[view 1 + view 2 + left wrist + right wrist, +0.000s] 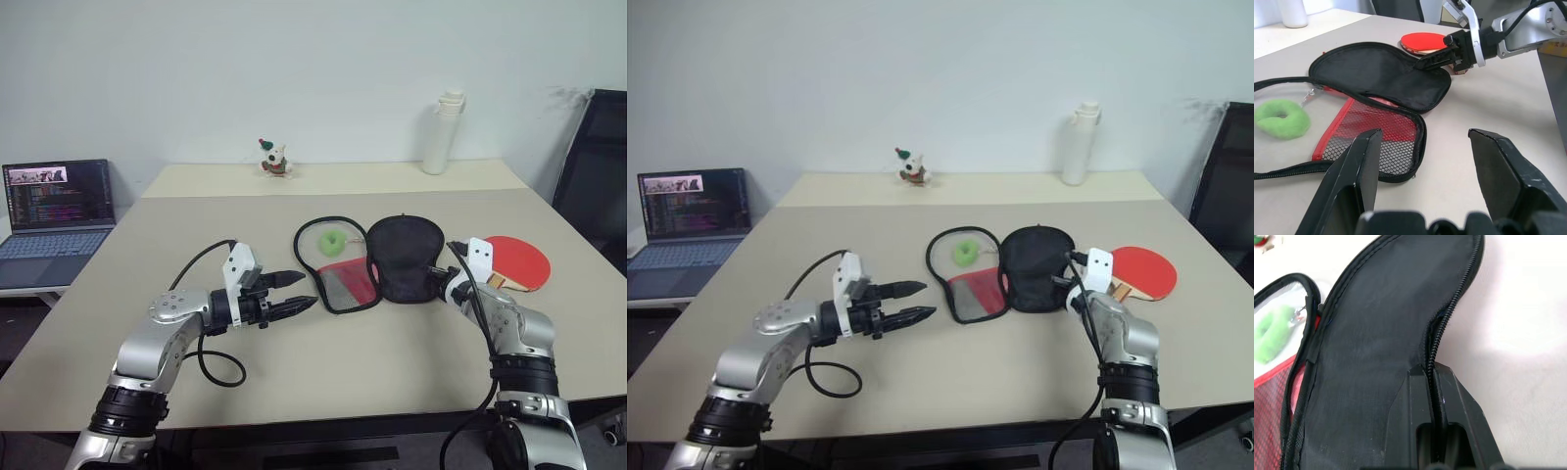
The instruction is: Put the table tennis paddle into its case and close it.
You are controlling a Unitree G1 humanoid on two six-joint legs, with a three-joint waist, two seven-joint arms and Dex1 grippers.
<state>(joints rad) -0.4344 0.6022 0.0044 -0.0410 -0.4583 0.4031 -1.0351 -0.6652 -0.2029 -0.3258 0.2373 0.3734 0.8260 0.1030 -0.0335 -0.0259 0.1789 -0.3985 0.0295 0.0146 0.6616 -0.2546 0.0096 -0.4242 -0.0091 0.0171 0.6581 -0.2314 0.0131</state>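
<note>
Our left end effector (299, 292) hovers nearest us over the table (392, 352), fingers wide and empty. Our right end effector (1422, 62) is pinched shut on the zipper edge of the case (404, 257), which lies unzipped, black flap open. We should keep that edge lifted. Our right arm hides part of the table tennis paddle (519, 260) just beside it

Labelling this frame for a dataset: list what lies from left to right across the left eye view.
laptop → left gripper → open case → right gripper, shut on the case's zipper edge → table tennis paddle.
</note>
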